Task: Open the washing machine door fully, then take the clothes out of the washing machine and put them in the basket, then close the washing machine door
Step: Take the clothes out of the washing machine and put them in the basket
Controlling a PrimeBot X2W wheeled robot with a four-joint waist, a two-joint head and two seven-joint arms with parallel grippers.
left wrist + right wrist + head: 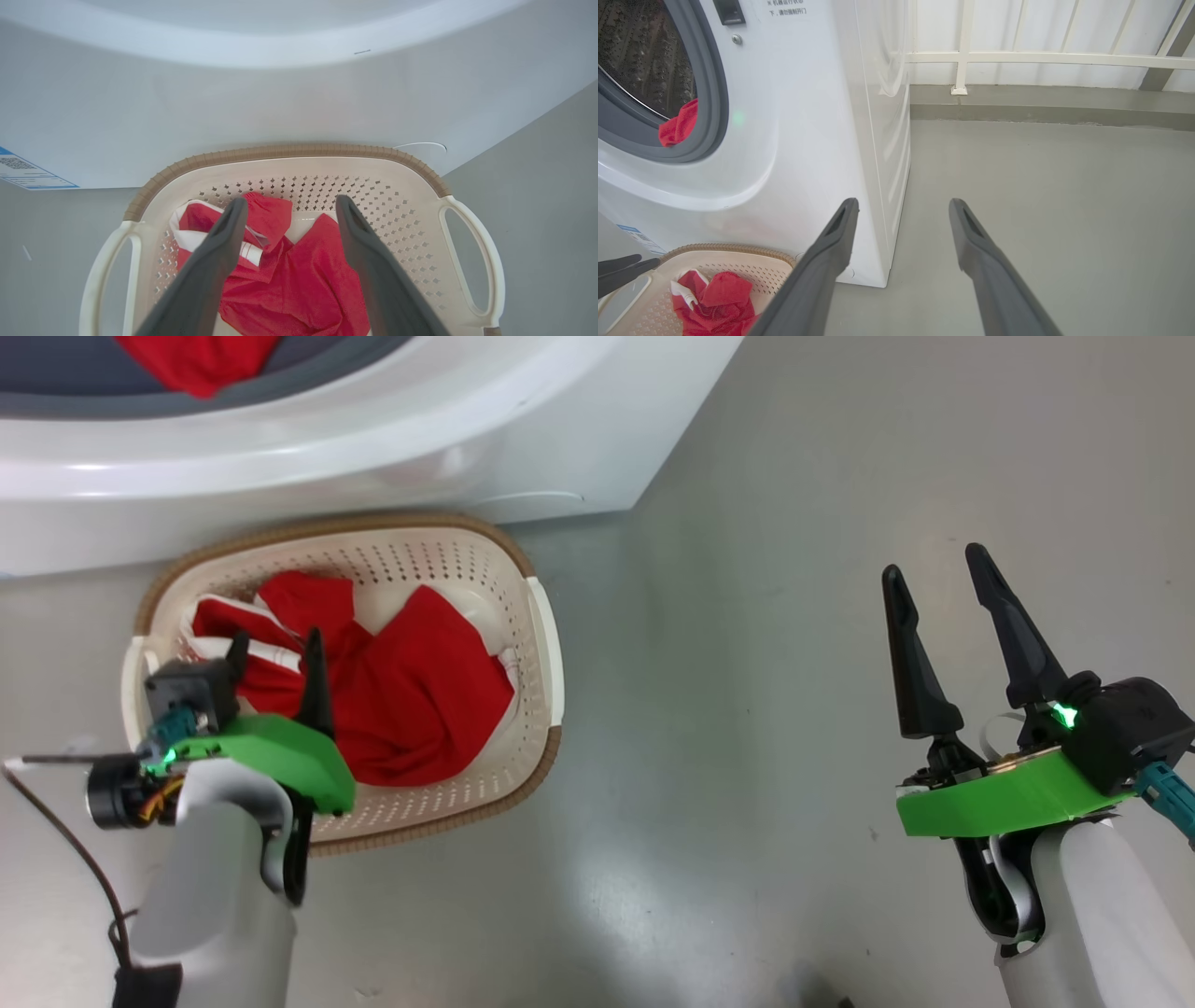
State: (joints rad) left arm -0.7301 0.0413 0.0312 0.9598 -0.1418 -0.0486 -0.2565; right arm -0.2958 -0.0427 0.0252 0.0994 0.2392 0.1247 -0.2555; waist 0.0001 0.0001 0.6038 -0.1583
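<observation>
The cream basket (pixel 546 644) with its brown rim sits on the floor before the white washing machine (pixel 373 439). Red clothes (pixel 411 700) with white trim lie inside it, also seen in the left wrist view as red clothes (pixel 299 280). My left gripper (pixel 277 649) hovers open over the basket's left part, nothing between its fingers (pixel 219 252). Another red garment (pixel 201 359) hangs at the drum's grey ring, the same garment (pixel 679 126) in the right wrist view. My right gripper (pixel 934 569) is open above bare floor, far right of the basket. The door is out of view.
Grey floor (pixel 728 756) spreads between basket and right arm. A white railing (pixel 1041 58) and low curb stand beyond the machine's right side. A blue label (pixel 23 170) is on the machine's lower front. A black cable (pixel 75 849) trails from my left wrist.
</observation>
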